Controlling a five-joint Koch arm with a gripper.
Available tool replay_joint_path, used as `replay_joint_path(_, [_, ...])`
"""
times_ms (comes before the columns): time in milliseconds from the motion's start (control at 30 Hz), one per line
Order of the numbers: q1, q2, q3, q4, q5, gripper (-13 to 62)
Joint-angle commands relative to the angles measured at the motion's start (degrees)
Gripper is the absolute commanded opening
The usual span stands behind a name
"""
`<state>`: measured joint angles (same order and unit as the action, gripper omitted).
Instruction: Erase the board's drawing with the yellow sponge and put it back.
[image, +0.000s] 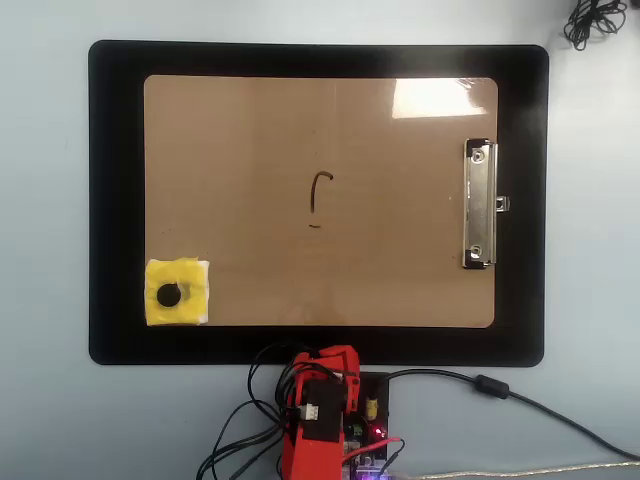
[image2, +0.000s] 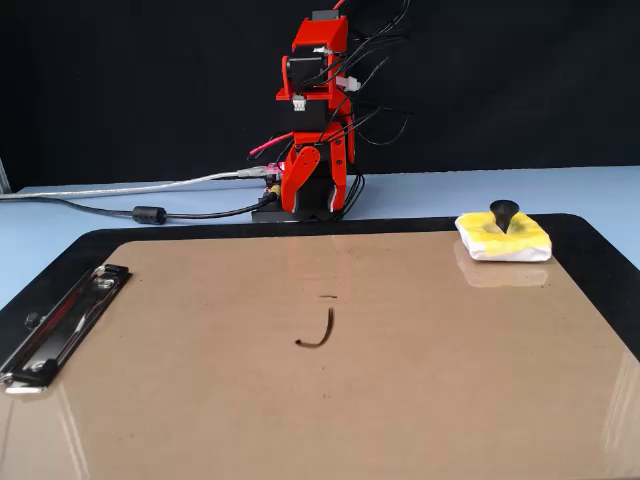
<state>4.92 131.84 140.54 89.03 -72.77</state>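
The brown board (image: 400, 270) lies on a black mat (image: 115, 200), with its silver clip (image: 480, 205) at the right in the overhead view. The drawing (image: 319, 190), a small dark hook with a dash below, is near the board's middle. It also shows in the fixed view (image2: 320, 335). The yellow sponge (image: 190, 278) with a black knob sits on the board's lower left corner in the overhead view, far right in the fixed view (image2: 520, 242). My red gripper (image2: 320, 198) is folded down at the arm's base, off the mat, far from sponge and drawing. Its jaws show a gap.
The arm's base (image: 320, 420) stands just beyond the mat's near edge in the overhead view, with loose wires and a black cable (image: 500, 390) running right. A cable bundle (image: 595, 20) lies at the top right corner. Light blue table surrounds the mat.
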Motion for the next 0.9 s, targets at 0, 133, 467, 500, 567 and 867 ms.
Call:
replay_joint_path(0, [0.2, 2.8, 1.3, 3.6, -0.1, 34.5])
replay_joint_path(133, [0.2, 2.8, 1.3, 3.5, 0.0, 34.5])
replay_joint_path(467, [0.2, 2.8, -2.4, 3.4, -0.3, 34.1])
replay_joint_path(500, [0.2, 2.8, -5.1, 3.4, -0.3, 33.9])
replay_joint_path(567, [-0.6, 2.7, -13.1, 3.0, -1.1, 33.7])
replay_joint_path(867, [-53.0, 0.4, -22.9, -35.2, -39.4, 32.9])
